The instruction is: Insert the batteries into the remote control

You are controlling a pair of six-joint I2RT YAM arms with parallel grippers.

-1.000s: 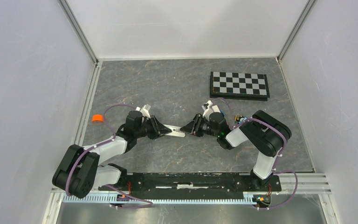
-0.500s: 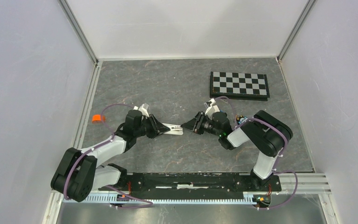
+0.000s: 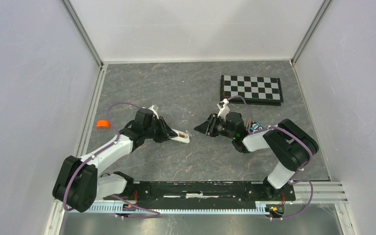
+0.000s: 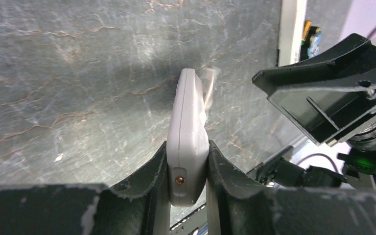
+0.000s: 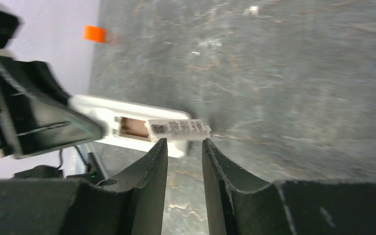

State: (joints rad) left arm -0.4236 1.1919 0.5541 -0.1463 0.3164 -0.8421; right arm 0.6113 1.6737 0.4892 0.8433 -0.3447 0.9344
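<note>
Left gripper [image 4: 188,149] clamps white rounded plastic remote control [image 4: 190,110] endwise, presenting its recess [image 5: 129,126] to right gripper [image 5: 184,147], jaws narrow and empty

My right gripper [image 3: 199,129] has drawn back from the remote [image 3: 182,138]. One second ago its tips were at the remote's free end; now a strip of bare table [image 3: 192,135] lies between them. The gripper went up and away, nearer to the checkerboard [image 3: 251,89], and my right elbow swung outward to the right. My left gripper [image 3: 168,132], with the remote in it, shifted a little away from the near edge, and my left forearm is now more stretched.
</note>
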